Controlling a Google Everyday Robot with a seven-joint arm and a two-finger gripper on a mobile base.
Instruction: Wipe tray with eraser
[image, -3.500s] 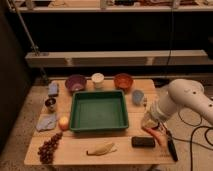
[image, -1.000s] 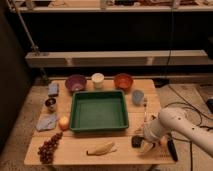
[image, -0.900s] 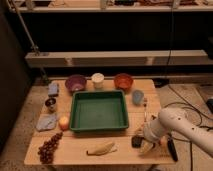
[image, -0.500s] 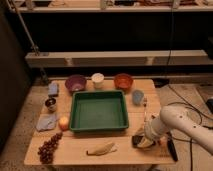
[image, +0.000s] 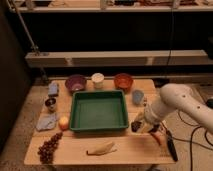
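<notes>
The eraser (image: 136, 126), a small dark block, is held in the air above the right near part of the table (image: 75, 150), just right of the near right corner of the tray (image: 98, 111). Only its left end shows beneath the gripper, so its long axis and heading cannot be told here; earlier it lay flat with its long axis running left to right. The gripper (image: 139, 124) stands directly over it, its fingers closed on the eraser, whereas a second ago they were still spread around the block. The white arm (image: 176, 100) reaches in from the right and has dropped lower and nearer than it stood earlier.

The green tray lies at the table's centre, its long sides running left to right. An orange carrot (image: 158, 136) and a thin black tool (image: 170, 145) lie just right of the gripper. Along the far edge stand a purple bowl (image: 75, 82), a white cup (image: 98, 80) and an orange bowl (image: 123, 81). Grapes (image: 49, 146) and a banana (image: 101, 148) lie near the front.
</notes>
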